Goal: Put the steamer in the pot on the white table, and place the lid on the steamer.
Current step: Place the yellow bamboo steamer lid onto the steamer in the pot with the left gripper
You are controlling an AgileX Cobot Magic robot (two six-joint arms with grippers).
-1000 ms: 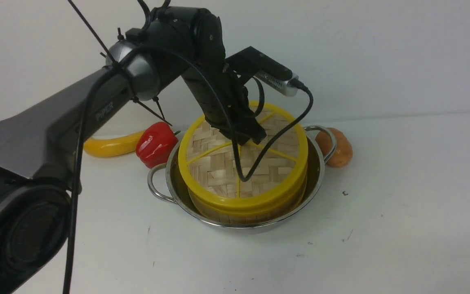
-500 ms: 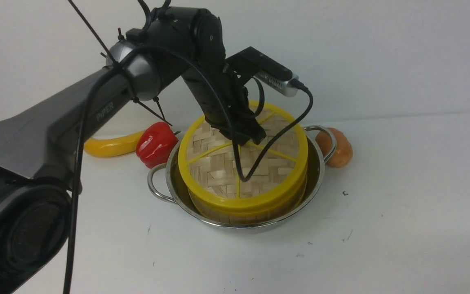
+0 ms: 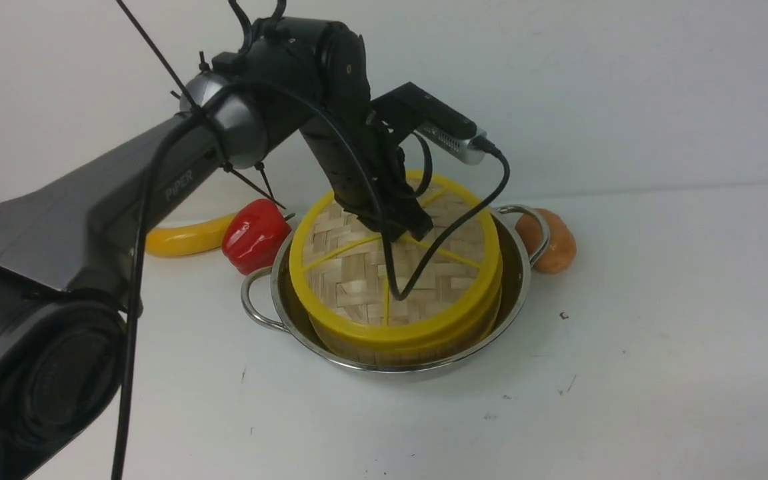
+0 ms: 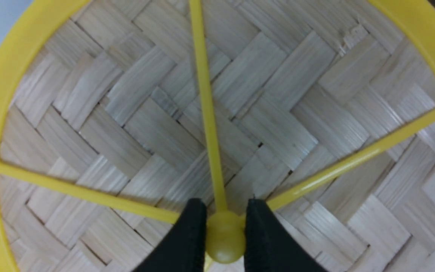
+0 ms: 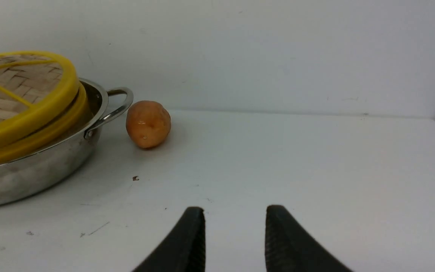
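A red pepper (image 3: 255,234) sat at the back left, glossy, with a yellow banana (image 3: 183,239) lying just behind it, its end hidden by the pepper. Over on the far right side lay an orange, potato-like lump (image 3: 555,241), also seen in the right wrist view (image 5: 148,124). A plain pale wall (image 3: 624,87) stood behind everything.

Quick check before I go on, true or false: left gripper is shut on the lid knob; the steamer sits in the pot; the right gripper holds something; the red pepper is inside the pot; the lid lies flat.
1. Left gripper is shut on the lid knob: true.
2. Steamer sits in the pot: true.
3. Right gripper holds something: false, it is open and empty.
4. Red pepper is inside the pot: false, it lies on the table beside it.
5. The lid lies flat: false, it is tilted.
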